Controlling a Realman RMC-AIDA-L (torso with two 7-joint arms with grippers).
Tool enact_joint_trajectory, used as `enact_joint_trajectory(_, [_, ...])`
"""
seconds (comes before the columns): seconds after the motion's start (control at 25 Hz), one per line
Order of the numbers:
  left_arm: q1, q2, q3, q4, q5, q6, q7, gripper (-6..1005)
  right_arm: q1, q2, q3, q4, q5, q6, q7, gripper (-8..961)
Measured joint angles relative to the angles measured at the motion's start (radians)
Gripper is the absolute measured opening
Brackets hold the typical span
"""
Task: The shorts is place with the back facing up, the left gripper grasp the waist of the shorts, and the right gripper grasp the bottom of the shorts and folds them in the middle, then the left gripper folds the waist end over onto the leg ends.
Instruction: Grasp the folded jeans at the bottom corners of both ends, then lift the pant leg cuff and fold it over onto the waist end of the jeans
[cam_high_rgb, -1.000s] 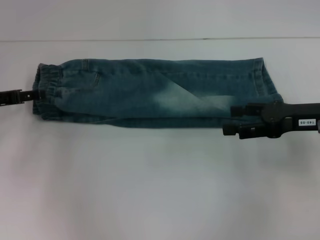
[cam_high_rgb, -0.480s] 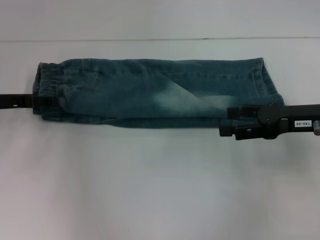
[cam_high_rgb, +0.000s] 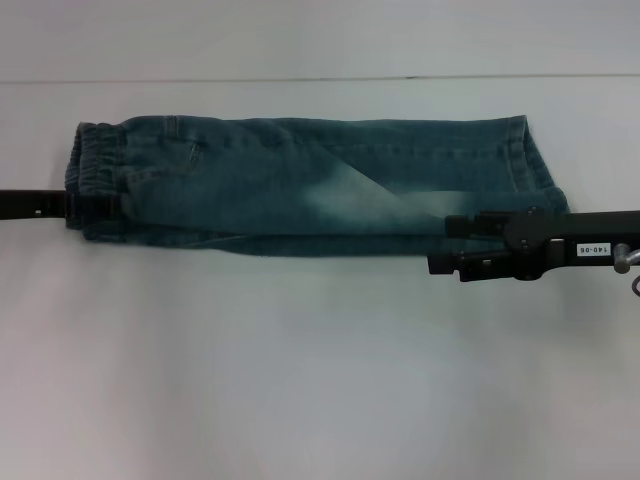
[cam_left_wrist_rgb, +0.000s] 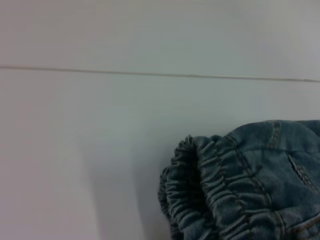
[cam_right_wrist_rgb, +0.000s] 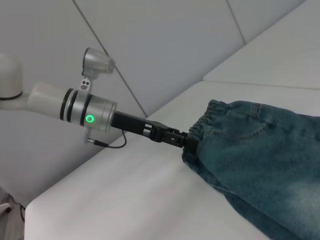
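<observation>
The shorts (cam_high_rgb: 300, 190) lie flat on the white table, doubled lengthwise into a long strip, with the elastic waist at the left and the leg ends at the right. My left gripper (cam_high_rgb: 92, 205) reaches in from the left edge and sits at the waistband. The right wrist view shows the left gripper (cam_right_wrist_rgb: 186, 143) meeting the gathered waist of the shorts (cam_right_wrist_rgb: 260, 165). The puckered waistband of the shorts (cam_left_wrist_rgb: 260, 180) fills a corner of the left wrist view. My right gripper (cam_high_rgb: 438, 244) is open, over the near corner of the leg ends.
The white tabletop (cam_high_rgb: 300, 380) stretches toward me in front of the shorts. A seam line (cam_high_rgb: 320, 78) runs across behind them. The left arm's silver wrist with a green light (cam_right_wrist_rgb: 90, 117) and its cable hang beyond the table's edge.
My left gripper has slid right, onto the waistband. My right gripper has shifted left and slightly toward me along the shorts' lower edge. The shorts have not moved.
</observation>
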Motion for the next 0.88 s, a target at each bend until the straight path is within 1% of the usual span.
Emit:
enact_joint_trajectory(0.4, [0.001, -0.008, 0.002, -0.001, -0.002, -0.002, 0.017, 815, 0.001, 0.01, -0.004, 0.0, -0.001, 0.015, -0.002, 947])
enact_joint_trajectory(0.52, [0.005, -0.018, 0.002, 0.002, -0.006, -0.003, 0.029, 806, 0.001, 0.011, -0.005, 0.0, -0.001, 0.016, -0.002, 947])
enact_joint_trajectory(0.68, [0.004, -0.024, 0.002, 0.002, -0.003, -0.002, 0.035, 649, -0.002, 0.013, -0.005, 0.0, -0.002, 0.024, -0.002, 946])
enact_joint_trajectory(0.88, [0.001, -0.025, 0.002, 0.001, 0.0, 0.005, 0.038, 464, -0.004, 0.013, -0.005, 0.001, -0.002, 0.026, -0.002, 946])
